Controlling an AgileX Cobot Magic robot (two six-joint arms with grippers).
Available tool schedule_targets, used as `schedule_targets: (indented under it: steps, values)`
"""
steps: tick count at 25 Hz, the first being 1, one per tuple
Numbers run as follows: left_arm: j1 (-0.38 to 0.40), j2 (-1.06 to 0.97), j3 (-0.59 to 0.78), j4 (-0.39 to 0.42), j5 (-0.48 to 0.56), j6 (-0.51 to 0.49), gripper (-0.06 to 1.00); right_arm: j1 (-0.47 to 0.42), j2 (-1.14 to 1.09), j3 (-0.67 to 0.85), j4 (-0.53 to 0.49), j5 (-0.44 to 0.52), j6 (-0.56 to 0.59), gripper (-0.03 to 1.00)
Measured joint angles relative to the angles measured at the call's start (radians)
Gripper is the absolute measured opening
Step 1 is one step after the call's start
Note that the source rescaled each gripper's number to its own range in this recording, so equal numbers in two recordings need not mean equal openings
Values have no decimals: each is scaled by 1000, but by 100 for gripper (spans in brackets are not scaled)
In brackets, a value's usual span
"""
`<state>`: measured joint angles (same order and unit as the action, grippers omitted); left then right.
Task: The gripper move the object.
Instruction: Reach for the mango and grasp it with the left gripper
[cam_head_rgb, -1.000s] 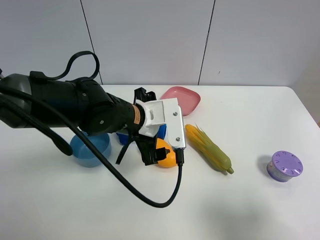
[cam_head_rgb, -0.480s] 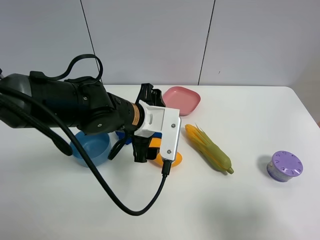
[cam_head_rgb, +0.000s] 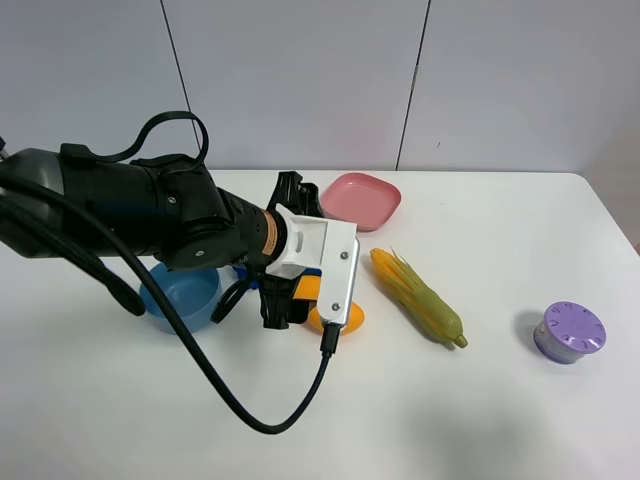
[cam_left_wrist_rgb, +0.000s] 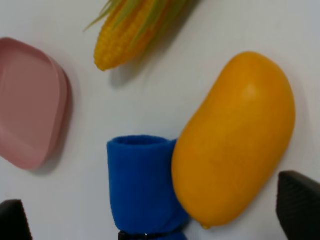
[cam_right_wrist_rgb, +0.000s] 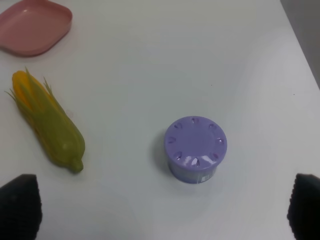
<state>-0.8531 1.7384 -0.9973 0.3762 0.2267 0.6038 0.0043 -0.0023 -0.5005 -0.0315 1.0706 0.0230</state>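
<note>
The orange-yellow mango (cam_left_wrist_rgb: 235, 150) lies on the white table, touching the side of a rolled blue cloth (cam_left_wrist_rgb: 142, 187). My left gripper (cam_left_wrist_rgb: 155, 215) hangs over them, open wide, with one black fingertip showing at each lower corner of the left wrist view and nothing between them gripped. In the exterior high view the left gripper (cam_head_rgb: 295, 300) with its white plate covers most of the mango (cam_head_rgb: 350, 320). My right gripper (cam_right_wrist_rgb: 162, 207) is open and empty above the table; it does not show in the exterior high view.
A corn cob (cam_head_rgb: 418, 297) lies right of the mango. A pink plate (cam_head_rgb: 360, 197) sits behind it, a blue bowl (cam_head_rgb: 180, 295) under the left arm, and a purple lidded container (cam_head_rgb: 569, 331) at the far right. A black cable loops onto the table in front.
My left gripper has turned and shifted a little to the left over the mango. The mango lies in about the same place. The other things have not moved.
</note>
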Motion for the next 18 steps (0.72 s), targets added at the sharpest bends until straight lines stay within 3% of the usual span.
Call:
schedule_targets:
  steps: [8, 18]
  values:
    - [-19, 6, -16, -100, 76, 13, 100, 0, 0, 0, 0, 0, 0, 100]
    - [-36, 90, -132, -191, 173, 137, 100, 0, 0, 0, 0, 0, 0, 100]
